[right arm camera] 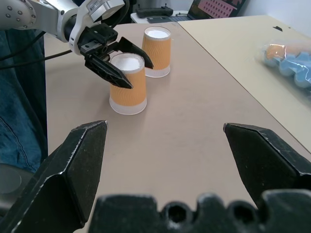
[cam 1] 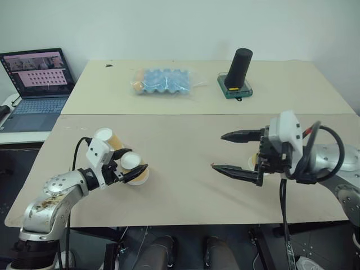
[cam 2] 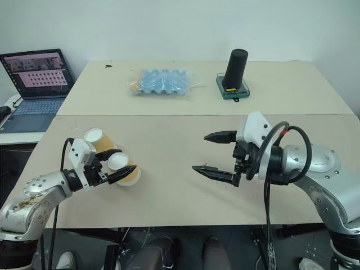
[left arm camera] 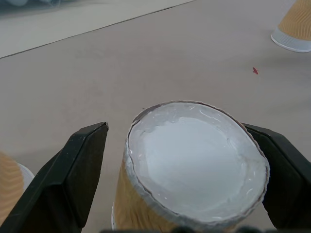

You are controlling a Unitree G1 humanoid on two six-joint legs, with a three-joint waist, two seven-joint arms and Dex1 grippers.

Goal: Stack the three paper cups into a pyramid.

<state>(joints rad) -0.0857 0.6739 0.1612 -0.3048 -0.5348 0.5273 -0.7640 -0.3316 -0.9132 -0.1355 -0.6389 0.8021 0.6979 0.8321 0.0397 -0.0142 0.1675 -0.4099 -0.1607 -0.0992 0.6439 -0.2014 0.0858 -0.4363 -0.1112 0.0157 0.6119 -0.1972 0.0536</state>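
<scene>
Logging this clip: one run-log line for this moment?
left gripper: open, straddling a cup | second cup beside it | right gripper: open, empty | pyramid: not built

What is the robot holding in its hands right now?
Nothing yet. The left hand has its open fingers on either side of an upside-down paper cup, near its top, not squeezing. The right hand is open and empty.

You face 2 beige counters set end to end: the near counter (cam 1: 185, 191) and the far counter (cam 1: 292, 95). A plain white wall (cam 1: 169, 28) stands behind them. To your left, an open laptop (cam 1: 36, 84) rests on a side desk (cam 1: 22, 135).
</scene>
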